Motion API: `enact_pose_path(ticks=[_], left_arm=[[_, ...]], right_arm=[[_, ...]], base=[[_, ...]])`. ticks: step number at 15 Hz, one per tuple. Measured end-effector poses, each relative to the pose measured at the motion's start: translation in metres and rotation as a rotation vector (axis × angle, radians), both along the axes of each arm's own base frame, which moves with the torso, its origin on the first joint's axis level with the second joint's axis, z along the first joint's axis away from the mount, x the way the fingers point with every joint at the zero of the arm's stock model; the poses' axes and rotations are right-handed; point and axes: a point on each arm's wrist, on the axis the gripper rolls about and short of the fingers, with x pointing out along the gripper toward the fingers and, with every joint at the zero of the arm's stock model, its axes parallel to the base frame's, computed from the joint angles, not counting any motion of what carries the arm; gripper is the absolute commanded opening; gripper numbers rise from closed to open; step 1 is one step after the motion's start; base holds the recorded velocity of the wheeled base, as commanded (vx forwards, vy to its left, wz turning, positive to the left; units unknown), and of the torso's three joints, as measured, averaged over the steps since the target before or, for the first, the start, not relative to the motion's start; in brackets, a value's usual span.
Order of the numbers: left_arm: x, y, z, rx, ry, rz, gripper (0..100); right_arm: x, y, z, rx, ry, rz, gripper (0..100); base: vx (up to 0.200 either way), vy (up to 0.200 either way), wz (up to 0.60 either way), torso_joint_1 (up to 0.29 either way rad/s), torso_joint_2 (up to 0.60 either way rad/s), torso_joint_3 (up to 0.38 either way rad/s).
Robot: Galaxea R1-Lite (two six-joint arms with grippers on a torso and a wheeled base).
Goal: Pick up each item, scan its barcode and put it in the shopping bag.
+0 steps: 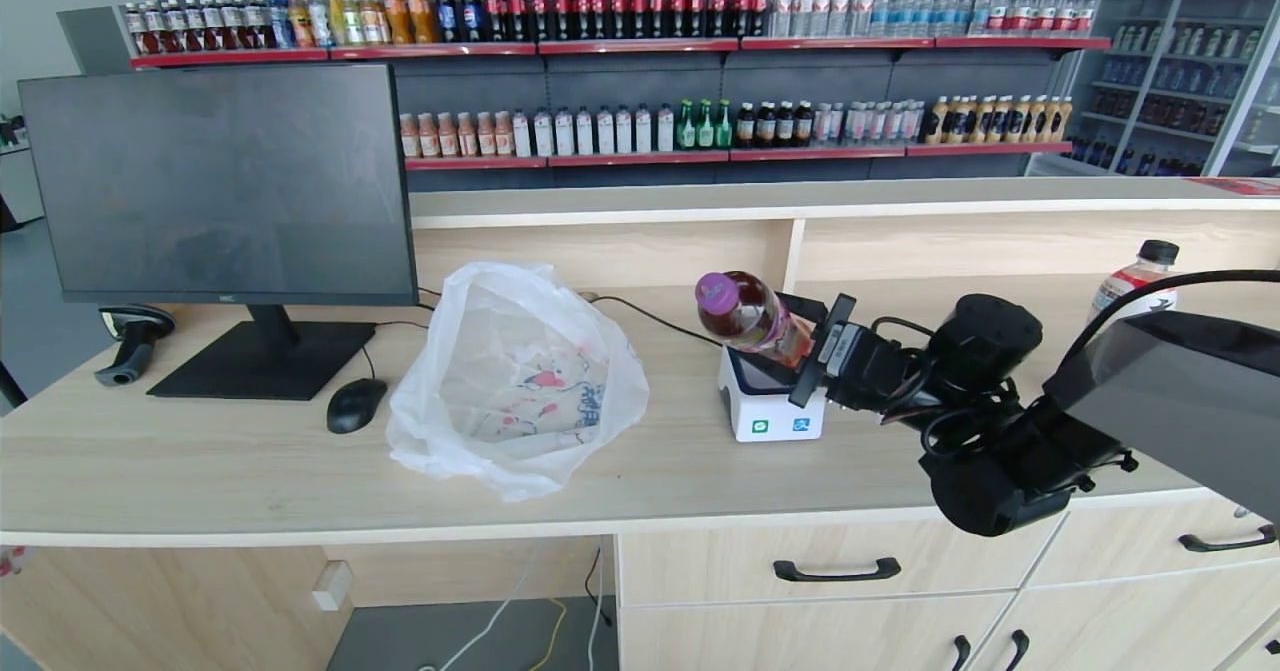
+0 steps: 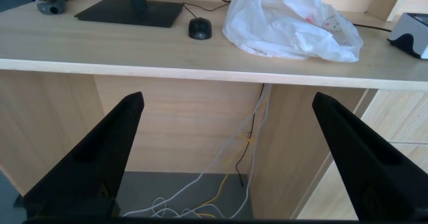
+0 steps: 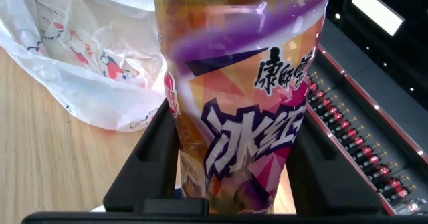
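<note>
R gripper [image 1: 800, 336] clamps bottle [image 1: 748, 313] tilted, cap toward 10 o'clock, just above scanner [image 1: 770, 409], prob. so barcode faces its window. Bag [image 1: 515, 381] at scanner's 9 o'clock, mouth up, ready. L gripper [image 2: 227, 100] spread wide, empty, above counter [image 1: 250, 471] level.

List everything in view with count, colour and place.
shopping bag: one, translucent white, counter middle
scanner box: one, white, right of shopping bag
bottle: one, purple cap, held over scanner box
second bottle: one, black cap, far right
monitor: one, black, counter's left
mouse: one, black, beside monitor
handheld scanner: one, dark, far left
shelf drinks: many, mixed colours, behind counter
right gripper: one, black, shut on bottle
left gripper: one, black, open, above counter level
</note>
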Motion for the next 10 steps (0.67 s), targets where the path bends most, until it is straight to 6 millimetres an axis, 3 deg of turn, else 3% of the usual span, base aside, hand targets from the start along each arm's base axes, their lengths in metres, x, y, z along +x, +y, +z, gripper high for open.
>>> enact_pose_path(ticks=[10], left_arm=[[0.0,0.0,0.0,0.0,0.0,0.0,100]], right_arm=[[0.0048,-0.0035,-0.0035,-0.011,-0.007,0.009,0]], base=[[0.0,0.0,0.0,0.0,0.0,0.0]])
